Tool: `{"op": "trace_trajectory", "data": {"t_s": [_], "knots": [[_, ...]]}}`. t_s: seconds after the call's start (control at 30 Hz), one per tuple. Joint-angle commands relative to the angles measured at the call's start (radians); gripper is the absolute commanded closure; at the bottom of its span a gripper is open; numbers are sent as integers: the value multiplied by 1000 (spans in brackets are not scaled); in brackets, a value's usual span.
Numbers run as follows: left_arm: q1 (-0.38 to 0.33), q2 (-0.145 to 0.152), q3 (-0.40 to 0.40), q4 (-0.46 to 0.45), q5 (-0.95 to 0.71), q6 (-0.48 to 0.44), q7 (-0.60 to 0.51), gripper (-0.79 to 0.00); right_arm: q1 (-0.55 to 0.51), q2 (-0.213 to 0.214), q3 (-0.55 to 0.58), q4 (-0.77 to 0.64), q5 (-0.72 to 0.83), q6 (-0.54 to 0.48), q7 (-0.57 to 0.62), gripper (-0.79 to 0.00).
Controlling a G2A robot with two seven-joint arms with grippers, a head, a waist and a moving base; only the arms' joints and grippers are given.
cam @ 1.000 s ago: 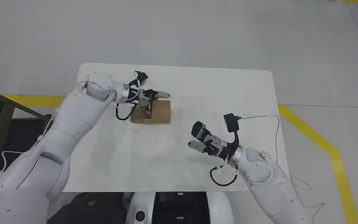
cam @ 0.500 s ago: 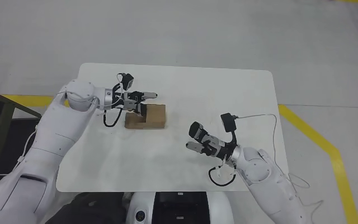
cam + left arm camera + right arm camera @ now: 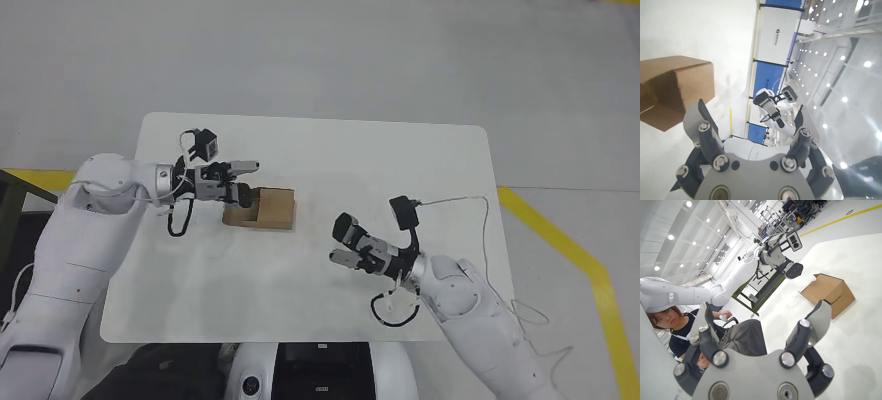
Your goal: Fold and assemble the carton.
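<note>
Brown cardboard carton [image 3: 275,210] is likely light and easily creased; pinch flap edges. Left end effector [image 3: 247,180] and right end effector [image 3: 337,242] are both wide and empty.

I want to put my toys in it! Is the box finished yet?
Not yet. Done: the carton stands up as a box shape on the table. In hand: nothing; the left pincer is open beside it, the right pincer open and farther off. To do: one end gapes open and needs folding shut.
</note>
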Motion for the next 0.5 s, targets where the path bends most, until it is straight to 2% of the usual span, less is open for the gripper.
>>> {"op": "trace_trajectory", "data": {"t_s": [0.0,0.13,0.27,0.47], "knots": [[40,4,-45,-16,-90,-25,-24,-785,59,-9,-32,58,40,6,20,-785],[82,5,-88,-33,-193,-58,-76,-785,162,-29,-80,143,-23,0,8,-785],[90,7,-106,-35,-238,-38,-135,-785,214,-49,-118,156,-296,28,-108,-785],[105,20,-161,-45,-204,-13,-158,-785,251,-70,-167,128,-683,150,-265,-785]]}}
